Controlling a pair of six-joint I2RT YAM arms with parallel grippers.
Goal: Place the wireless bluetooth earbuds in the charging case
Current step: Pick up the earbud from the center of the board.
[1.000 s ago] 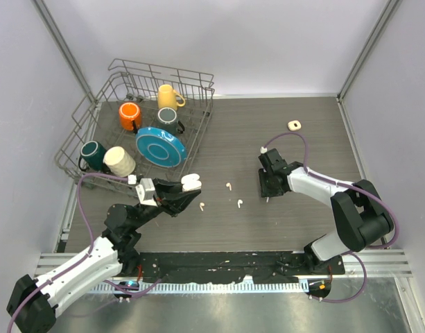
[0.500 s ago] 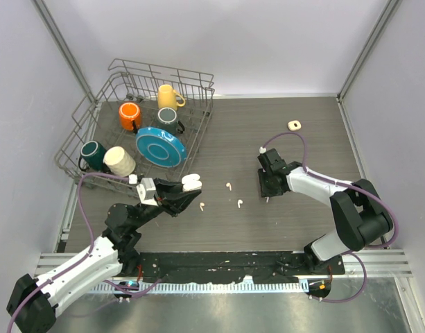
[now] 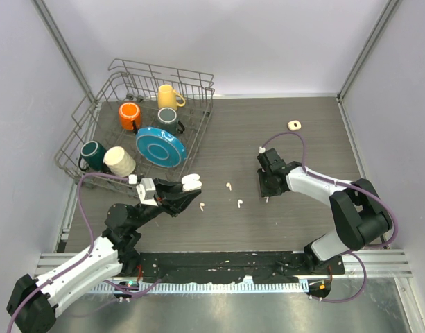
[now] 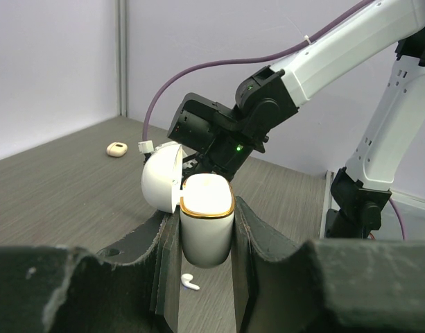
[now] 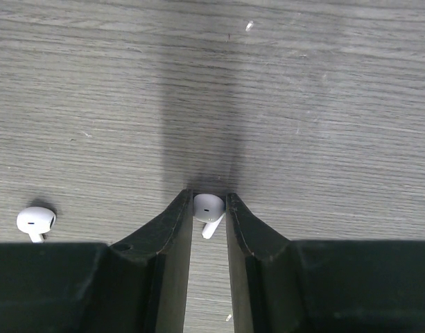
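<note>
My left gripper (image 3: 189, 190) is shut on the white, gold-rimmed charging case (image 3: 191, 182), holding it upright above the table with its lid swung open. In the left wrist view the case (image 4: 206, 225) fills the gap between the fingers (image 4: 248, 232). My right gripper (image 3: 266, 195) points down at the table, right of centre, part open around one of the wireless bluetooth earbuds (image 5: 209, 207), with its head between the fingertips (image 5: 233, 211). Three more earbuds lie loose on the table (image 3: 229, 186) (image 3: 239, 203) (image 3: 202, 206).
A wire dish rack (image 3: 80, 135) at the back left holds several mugs and a blue plate (image 3: 160, 146). A small beige object (image 3: 294, 125) lies at the back right. Another earbud (image 5: 36, 220) lies to the left of the right fingers.
The right jaws have closed slightly around the earbud but are still part open, and that arm has stayed still. The left arm and the case have stayed still.
</note>
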